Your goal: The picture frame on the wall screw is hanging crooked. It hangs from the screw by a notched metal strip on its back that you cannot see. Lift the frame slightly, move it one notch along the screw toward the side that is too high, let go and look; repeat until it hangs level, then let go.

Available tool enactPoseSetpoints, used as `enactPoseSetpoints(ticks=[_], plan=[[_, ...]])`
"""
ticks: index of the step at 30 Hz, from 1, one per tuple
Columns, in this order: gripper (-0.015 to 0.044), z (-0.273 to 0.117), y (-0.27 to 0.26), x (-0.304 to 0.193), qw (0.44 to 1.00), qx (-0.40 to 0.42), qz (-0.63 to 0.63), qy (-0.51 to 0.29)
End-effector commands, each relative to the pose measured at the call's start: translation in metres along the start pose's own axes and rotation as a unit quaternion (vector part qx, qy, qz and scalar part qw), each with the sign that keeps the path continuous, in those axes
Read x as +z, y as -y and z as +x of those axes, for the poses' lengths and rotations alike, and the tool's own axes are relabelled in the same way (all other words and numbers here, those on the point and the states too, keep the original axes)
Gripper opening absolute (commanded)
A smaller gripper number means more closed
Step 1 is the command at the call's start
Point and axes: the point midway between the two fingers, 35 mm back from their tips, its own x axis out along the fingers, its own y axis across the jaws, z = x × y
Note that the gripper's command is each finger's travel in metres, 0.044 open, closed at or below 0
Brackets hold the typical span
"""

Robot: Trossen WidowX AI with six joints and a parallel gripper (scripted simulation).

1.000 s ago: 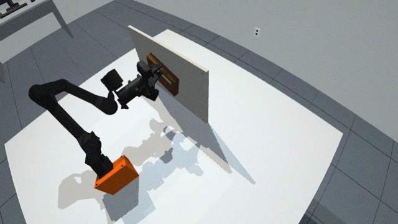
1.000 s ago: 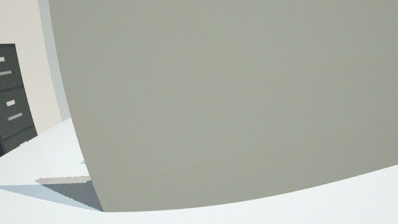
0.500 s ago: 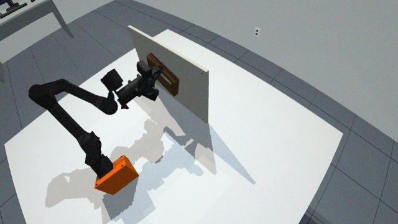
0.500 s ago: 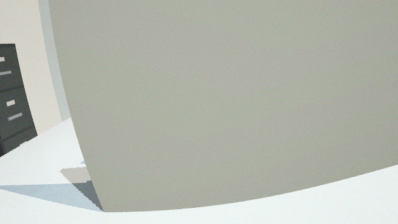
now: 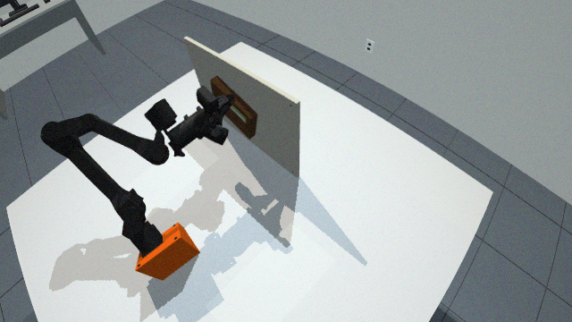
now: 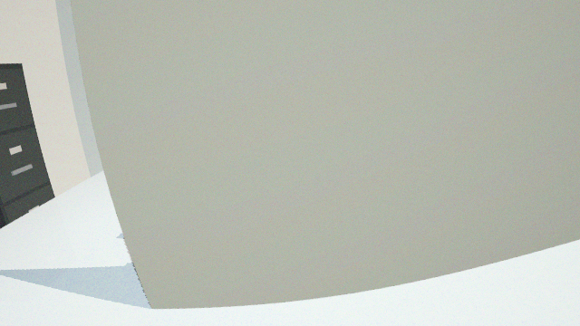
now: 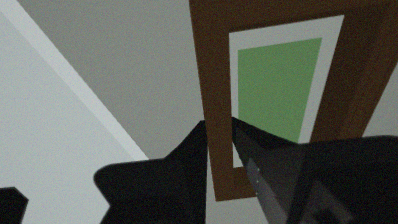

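Note:
The brown picture frame (image 5: pixel 253 126) (image 7: pixel 212 65), with a white mat and a green picture (image 7: pixel 277 85), hangs against the upright grey panel (image 5: pixel 279 130) (image 7: pixel 125 65) (image 6: pixel 317 158). My gripper (image 5: pixel 232 99) (image 7: pixel 216 123) is shut on one rail of the frame, with one fingertip outside the frame's edge and the other over its inner edge. In the wrist view the frame appears slanted; I cannot tell its tilt from level. The screw and the notched strip are hidden behind the frame. In the exterior view the panel hides the frame and the gripper.
The panel stands on a white table (image 5: pixel 380 201) (image 6: pixel 59 235). The arm's orange base (image 5: pixel 172 257) sits at the table's near side. A dark cabinet (image 6: pixel 23 136) and a grey desk (image 5: pixel 49 27) stand beyond the table. The panel's pale top edge (image 5: pixel 241 68) runs above the frame.

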Motion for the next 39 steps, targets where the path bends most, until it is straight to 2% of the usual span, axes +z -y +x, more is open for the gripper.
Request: enactPoseSetpoints(ticks=[1,39], plan=[[0.0,0.0002,-0.0027,0.0,1.0,0.003,-0.002,0.0],[0.0,0.0002,-0.0105,0.0,1.0,0.003,-0.002,0.0]])
